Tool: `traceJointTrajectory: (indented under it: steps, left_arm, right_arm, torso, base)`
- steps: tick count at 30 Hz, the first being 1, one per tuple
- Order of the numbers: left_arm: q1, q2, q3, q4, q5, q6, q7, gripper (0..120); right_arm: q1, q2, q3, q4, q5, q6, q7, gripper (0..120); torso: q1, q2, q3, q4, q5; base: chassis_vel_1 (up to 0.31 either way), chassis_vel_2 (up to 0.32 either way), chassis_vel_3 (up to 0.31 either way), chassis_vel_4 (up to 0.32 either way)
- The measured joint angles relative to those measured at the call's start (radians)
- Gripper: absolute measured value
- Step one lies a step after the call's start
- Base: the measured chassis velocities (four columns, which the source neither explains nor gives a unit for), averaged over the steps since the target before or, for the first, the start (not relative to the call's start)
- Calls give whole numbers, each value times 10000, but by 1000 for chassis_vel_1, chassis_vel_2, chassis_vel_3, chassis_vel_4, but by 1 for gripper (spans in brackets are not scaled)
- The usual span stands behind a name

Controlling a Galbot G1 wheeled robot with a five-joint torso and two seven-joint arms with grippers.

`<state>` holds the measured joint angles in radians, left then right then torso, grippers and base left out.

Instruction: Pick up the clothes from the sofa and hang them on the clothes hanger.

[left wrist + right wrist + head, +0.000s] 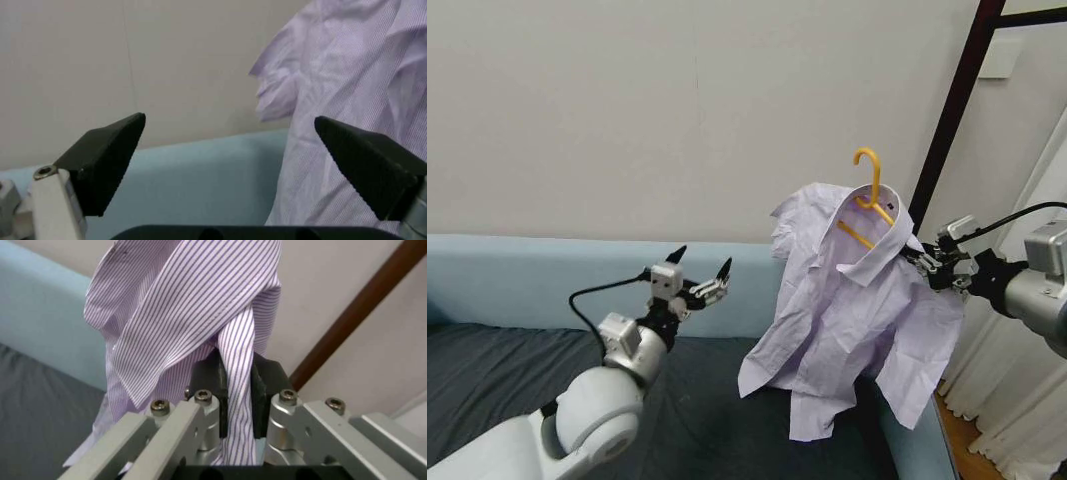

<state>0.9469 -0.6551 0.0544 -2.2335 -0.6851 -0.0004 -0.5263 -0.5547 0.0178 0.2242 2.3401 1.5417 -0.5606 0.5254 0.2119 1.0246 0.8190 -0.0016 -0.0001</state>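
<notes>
The purple striped shirt (847, 310) sits on a yellow hanger (870, 190). It is held up in the air over the right end of the blue sofa (497, 265). Its bottom edge hangs down near the dark seat. The right gripper (237, 362) has its two black fingers squeezed tight on a fold of the shirt by the shoulder. The left gripper (701, 262) is up in the air over the seat, just left of the shirt and not touching it. Its fingers are spread wide. A dark pole (952, 110) stands by the wall behind the shirt.
</notes>
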Motion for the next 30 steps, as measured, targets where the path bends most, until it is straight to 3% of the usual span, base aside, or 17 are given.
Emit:
traceJointTrajectory:
  steps: [4,5,9,14,21,30]
  left_arm:
    - [2119,-627,-853,627,671,-1246,803,100]
    - [2119,-627,-853,627,671,-1246,803,100]
    - [3793,-1002,-1660,1281,1462,-2480,1557,100]
    - [4780,-1566,-2324,1416,1864,-2877,1825,100]
    - [5738,-2251,-2400,1431,2680,-3099,2083,100]
    - [6483,-2657,-2454,1864,3506,-3619,2242,100]
  right_arm:
    - [-12,79,522,-72,588,-176,770,8]
    - [-12,79,522,-72,588,-176,770,8]
    - [-75,271,1394,-240,972,-409,1331,8]
    - [-144,611,2054,-340,1637,-1019,2617,8]
    - [-177,708,2749,-553,2692,-1624,3977,8]
    - [-27,-228,3543,-1242,3438,-1751,4393,8]
  torso:
    - [1,-1,2,-2,0]
    - [1,-1,2,-2,0]
    - [0,0,1,3,-1]
    - [1,-1,1,1,2]
    - [0,0,1,1,3]
    - [1,-1,2,-1,0]
  base:
    - [0,0,0,0]
    - [0,0,0,0]
    - [0,0,0,0]
    - [0,0,0,0]
    - [0,0,0,0]
    - [0,0,0,0]
